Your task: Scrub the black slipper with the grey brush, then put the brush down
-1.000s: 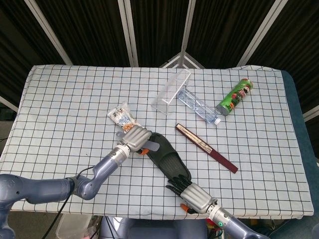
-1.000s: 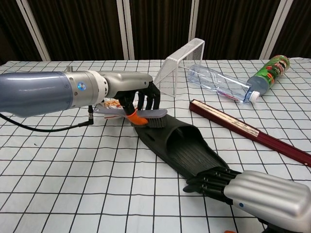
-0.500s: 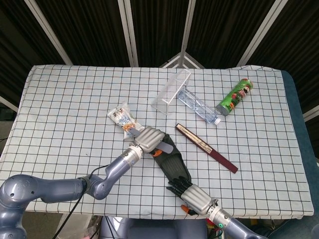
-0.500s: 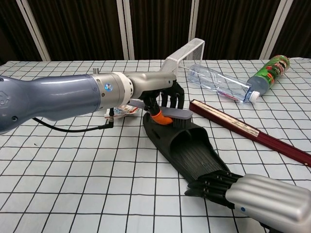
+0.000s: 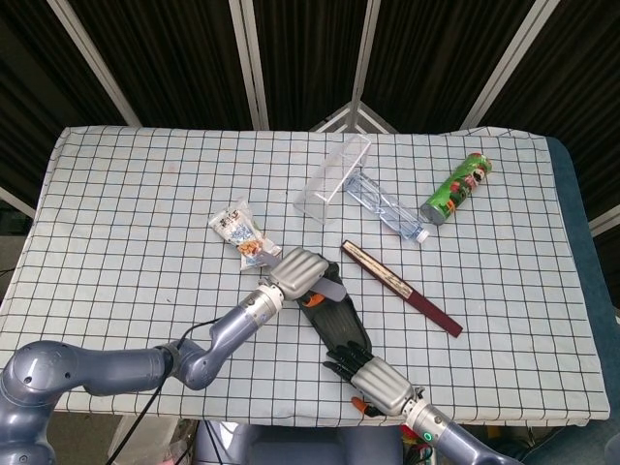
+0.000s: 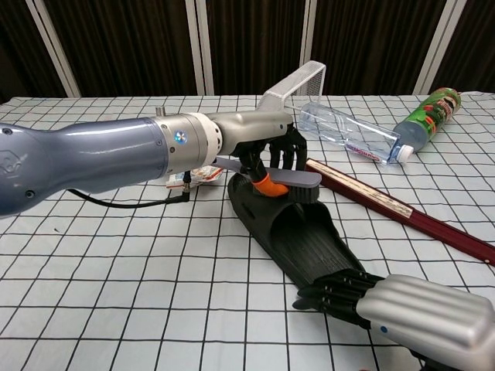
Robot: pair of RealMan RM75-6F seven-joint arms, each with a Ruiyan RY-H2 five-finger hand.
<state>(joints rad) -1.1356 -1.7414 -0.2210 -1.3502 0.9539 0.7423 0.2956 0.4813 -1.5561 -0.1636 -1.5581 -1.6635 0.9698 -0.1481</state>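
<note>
Black slipper (image 5: 335, 316) flat on the checked table (image 5: 136, 213), near the front edge, heel end toward the robot, toe end up by the snack packet (image 5: 238, 231). In the chest view, same slipper (image 6: 290, 232) running from centre toward the lower right.

Left robot hand (image 5: 298, 273) over the toe end, fingers wrapped round the grey brush (image 5: 325, 288); in the chest view, that hand (image 6: 267, 147) curled on the brush (image 6: 290, 180), bristle head pointing right and down against the upper strap of the slipper, an orange patch showing just under the handle.

Right robot hand (image 5: 373, 380) at the heel end, dark fingertips laid on the slipper's back edge; in the chest view, the same hand (image 6: 387, 301) with fingers pressed flat and close together on the heel, apparently pinning rather than gripping it, though hard to tell whether anything curls under the sole.

Further back: clear plastic box (image 5: 334, 177) tipped on its side, water bottle (image 5: 387, 206) lying just beside it, green can (image 5: 456, 188) lying toward the right. Dark red flat case (image 5: 401, 288) lying diagonally to the right of the slipper, apart from it.
</note>
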